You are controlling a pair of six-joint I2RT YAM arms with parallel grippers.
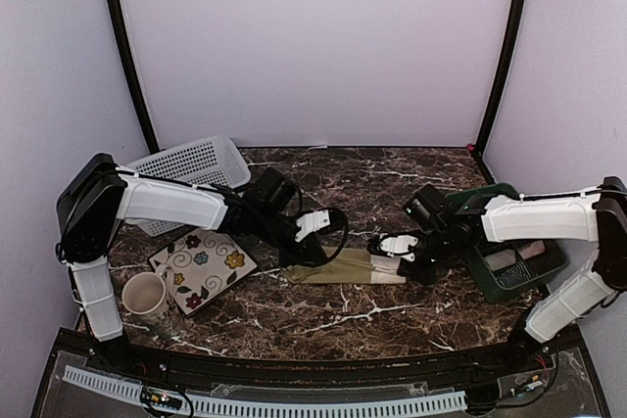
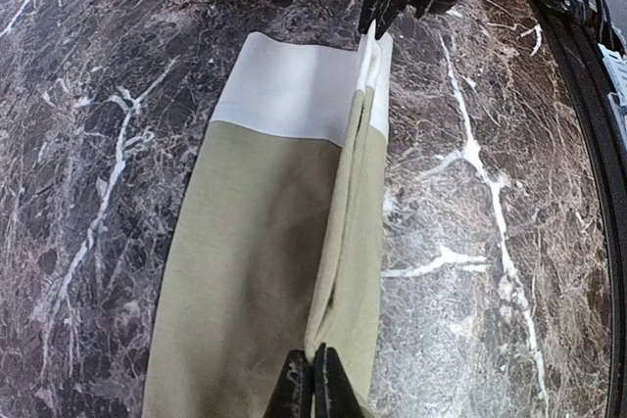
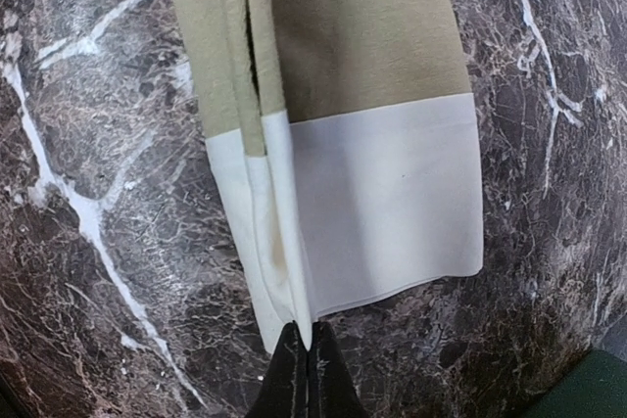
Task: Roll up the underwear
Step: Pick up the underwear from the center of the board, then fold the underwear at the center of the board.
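Observation:
The olive-khaki underwear (image 1: 338,268), with a white waistband (image 3: 392,193) at its right end, lies stretched flat on the marble table between my arms. One long edge is folded over into a narrow flap (image 2: 358,232). My left gripper (image 2: 313,379) is shut on that flap at the olive end. My right gripper (image 3: 307,340) is shut on the same flap at the waistband end, and it shows at the top of the left wrist view (image 2: 377,12). In the top view the left gripper (image 1: 312,255) and right gripper (image 1: 397,263) sit at opposite ends. I cannot make out the pink underwear.
A green basket (image 1: 534,279) at the right, under my right arm, holds pale and reddish cloth. A white mesh basket (image 1: 186,165) stands at the back left. A flowered plate (image 1: 201,266) and a mug (image 1: 147,296) sit front left.

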